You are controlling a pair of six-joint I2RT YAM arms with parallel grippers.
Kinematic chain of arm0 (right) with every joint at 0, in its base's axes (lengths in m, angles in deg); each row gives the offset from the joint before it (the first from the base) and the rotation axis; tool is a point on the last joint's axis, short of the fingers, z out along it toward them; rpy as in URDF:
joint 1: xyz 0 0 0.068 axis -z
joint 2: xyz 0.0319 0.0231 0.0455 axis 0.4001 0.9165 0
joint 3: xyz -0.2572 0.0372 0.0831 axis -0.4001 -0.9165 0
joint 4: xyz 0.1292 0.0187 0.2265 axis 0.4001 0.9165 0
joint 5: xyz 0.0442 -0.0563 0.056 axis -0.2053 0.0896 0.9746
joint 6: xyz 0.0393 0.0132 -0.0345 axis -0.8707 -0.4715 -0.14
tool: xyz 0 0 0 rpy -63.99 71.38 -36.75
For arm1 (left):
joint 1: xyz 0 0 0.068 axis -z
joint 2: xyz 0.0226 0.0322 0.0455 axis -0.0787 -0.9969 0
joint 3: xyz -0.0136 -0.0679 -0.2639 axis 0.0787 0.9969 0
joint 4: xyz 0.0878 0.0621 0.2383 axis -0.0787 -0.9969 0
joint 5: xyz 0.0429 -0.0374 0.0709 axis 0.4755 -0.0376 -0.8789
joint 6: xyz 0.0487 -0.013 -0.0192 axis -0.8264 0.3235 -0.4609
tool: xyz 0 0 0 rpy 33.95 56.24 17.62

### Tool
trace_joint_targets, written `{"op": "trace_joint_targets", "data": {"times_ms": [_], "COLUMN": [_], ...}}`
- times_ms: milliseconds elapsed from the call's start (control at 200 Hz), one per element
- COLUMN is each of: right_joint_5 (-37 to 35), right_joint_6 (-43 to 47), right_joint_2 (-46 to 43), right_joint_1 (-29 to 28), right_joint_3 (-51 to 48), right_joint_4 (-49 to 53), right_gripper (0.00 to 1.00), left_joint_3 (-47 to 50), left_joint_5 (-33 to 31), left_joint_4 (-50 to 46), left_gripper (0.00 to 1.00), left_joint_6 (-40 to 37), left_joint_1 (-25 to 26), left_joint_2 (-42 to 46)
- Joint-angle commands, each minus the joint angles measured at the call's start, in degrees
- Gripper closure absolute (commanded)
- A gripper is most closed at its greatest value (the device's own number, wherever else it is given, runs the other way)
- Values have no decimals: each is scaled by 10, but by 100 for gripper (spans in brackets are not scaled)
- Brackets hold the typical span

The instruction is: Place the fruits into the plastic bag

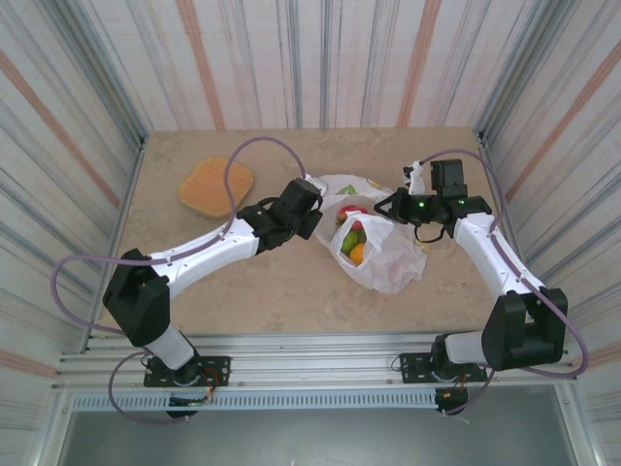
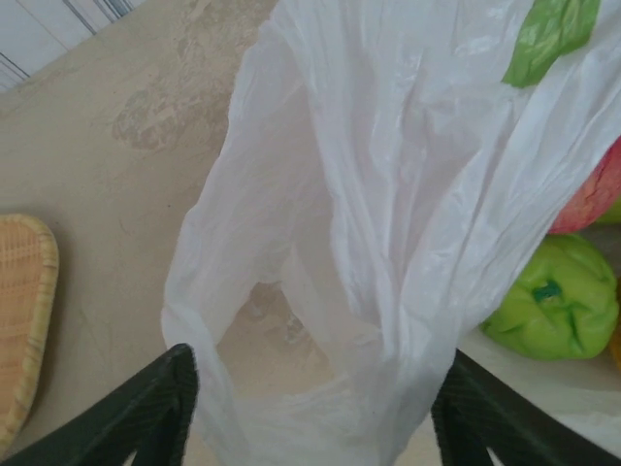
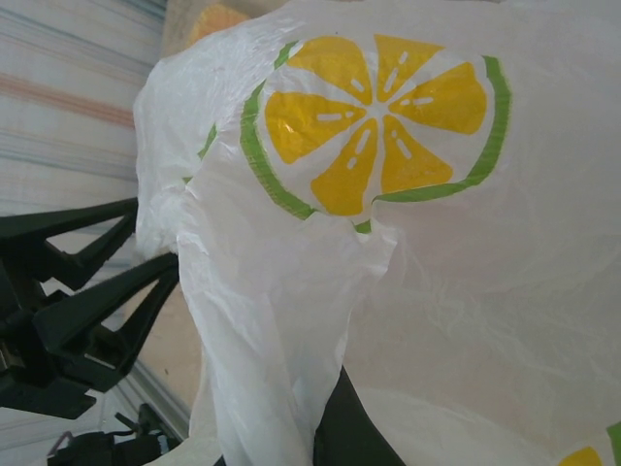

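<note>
Plastic hides most of the load. The thin crinkly white plastic bag (image 1: 388,262) lies in the middle of the beige mottled desk (image 1: 243,301), its mouth open between the two arms. The small glossy toy fruits (image 1: 355,238) show inside it as a huddle of red, green and orange patches. From the left wrist, one green bell pepper is plain, while a pink-red piece (image 2: 594,194) above it is cut off by the frame edge. The left end effector (image 1: 312,221) has its dark fingers (image 2: 160,403) apart, with a loose fold of the bag between them. The right end effector (image 1: 393,206) is closed, clamped on the bag's rim; its wrist view gives one dark finger (image 3: 354,437) under bunched plastic. The bag's print reads as a yellow lemon slice (image 3: 374,126) ringed in green and a green leaf (image 2: 548,34). A tan woven tray (image 1: 215,184) sits well apart at the far left.
</note>
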Motion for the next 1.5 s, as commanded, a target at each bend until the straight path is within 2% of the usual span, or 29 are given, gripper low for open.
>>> {"op": "trace_joint_targets", "data": {"times_ms": [0,346,546,686,952,1102,1247,1493], "right_joint_5": [2,1,-2,-6,-17,-70,-98,-220], "right_joint_6": [-2,-6,-8,-8,-14,8,27,82], "right_joint_2": [1,-2,1,8,51,91,119,88], "right_joint_1": [-3,-6,-10,-12,-23,-52,-71,-83], "right_joint_3": [-3,-1,4,16,62,117,164,204], "right_joint_4": [1,-1,-2,-3,-17,6,36,103], "right_gripper": [100,100,100,100,100,100,89,62], "left_joint_3": [-7,-3,2,13,40,45,44,56], "left_joint_5": [-17,13,43,85,233,260,260,254], "left_joint_4": [-2,5,6,21,67,83,80,80], "left_gripper": [54,80,100,100,100,100,100,100], "left_joint_6": [-10,-8,-1,12,79,98,109,122], "left_joint_1": [3,-2,-8,-12,-54,-64,-64,-68], "left_joint_2": [0,15,31,64,133,152,155,157]}}
